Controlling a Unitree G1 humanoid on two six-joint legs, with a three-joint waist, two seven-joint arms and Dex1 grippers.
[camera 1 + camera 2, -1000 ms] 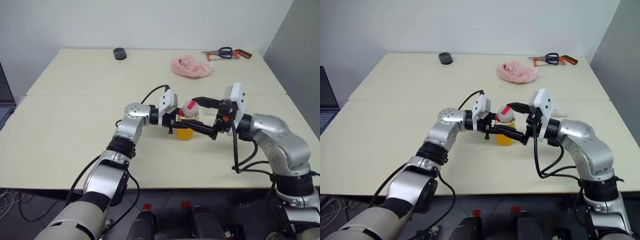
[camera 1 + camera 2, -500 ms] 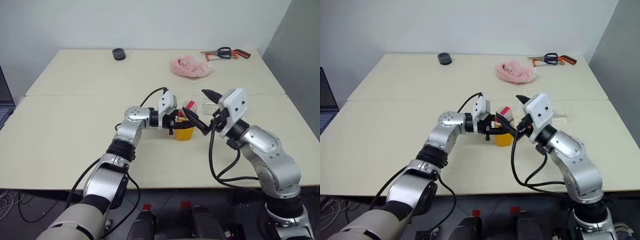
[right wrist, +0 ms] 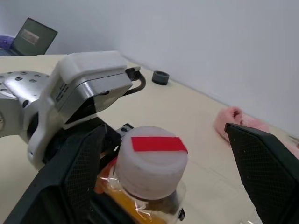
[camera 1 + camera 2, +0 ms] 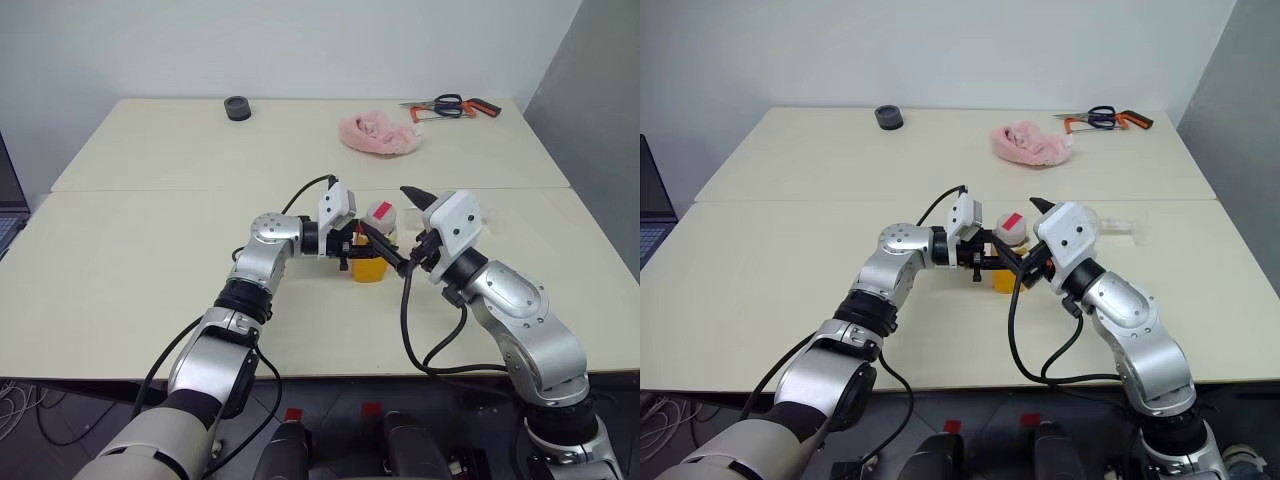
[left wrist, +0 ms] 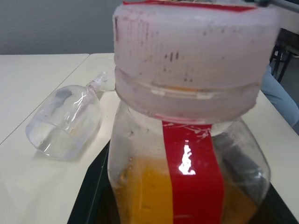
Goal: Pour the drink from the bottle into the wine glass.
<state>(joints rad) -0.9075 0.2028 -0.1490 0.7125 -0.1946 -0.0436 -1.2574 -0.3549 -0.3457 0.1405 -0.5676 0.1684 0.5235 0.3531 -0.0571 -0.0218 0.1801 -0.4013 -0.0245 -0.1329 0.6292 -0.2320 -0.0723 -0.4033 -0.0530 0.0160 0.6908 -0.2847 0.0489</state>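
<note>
**Cap framed between spread fingers, bottle held upright**

Far left on the table (image 4: 120,250): nothing in play. At centre-left, left gripper (image 4: 352,247) clamped shut on the bottle (image 4: 370,255), reaching level toward the right, forearm lying low over the tabletop. Bottle upright, long axis vertical, drink (image 5: 145,191) filling only the lower part, red stripe facing the wrist camera. Cap (image 3: 152,161) on, white with a red strip across the top.

Just right of the bottle, right gripper (image 3: 166,168) wide open and empty, one finger (image 3: 70,172) on each side of the cap, not yet touching it; cap sitting close ahead between them. Right wrist angled in toward the left, elbow bent out to the right. Likely next: closing on the cap to unscrew.

Further right, wine glass (image 5: 65,123) lying on its side on the table, beyond the bottle, untouched; needs standing up before any pouring.
</note>
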